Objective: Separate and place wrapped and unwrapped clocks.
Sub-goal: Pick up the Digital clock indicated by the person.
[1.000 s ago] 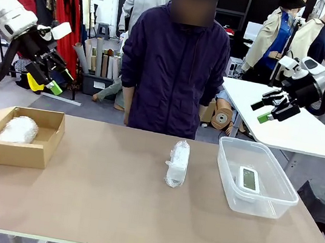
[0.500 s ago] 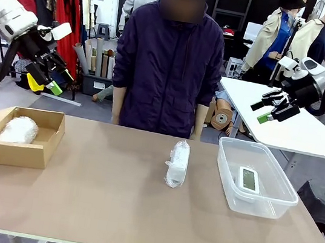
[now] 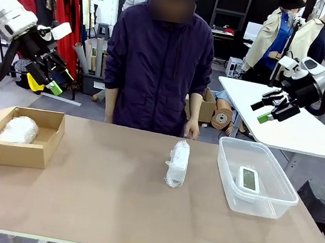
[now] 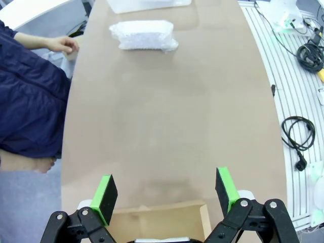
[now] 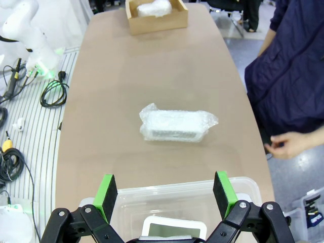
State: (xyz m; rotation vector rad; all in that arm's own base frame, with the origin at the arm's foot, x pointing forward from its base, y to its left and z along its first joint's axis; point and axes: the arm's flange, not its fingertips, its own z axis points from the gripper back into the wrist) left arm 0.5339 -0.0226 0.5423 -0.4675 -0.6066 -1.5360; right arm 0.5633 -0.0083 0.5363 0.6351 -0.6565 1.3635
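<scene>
Across the brown desk a person is seen standing at the far edge. At the left, the left tool is held high above the cardboard box, jaws spread and nothing gripped. The first wrapped clock is lodged inside that box. At mid-desk the second wrapped clock is laid on the open surface, apart from both containers. At the right, the bare clock is seated in the clear tub, seemingly screen up. The right tool is raised beyond it, likewise spread and empty. Sorting is judged nearly done. The middle bundle is to be grasped across its narrow width and carried to the box.
</scene>
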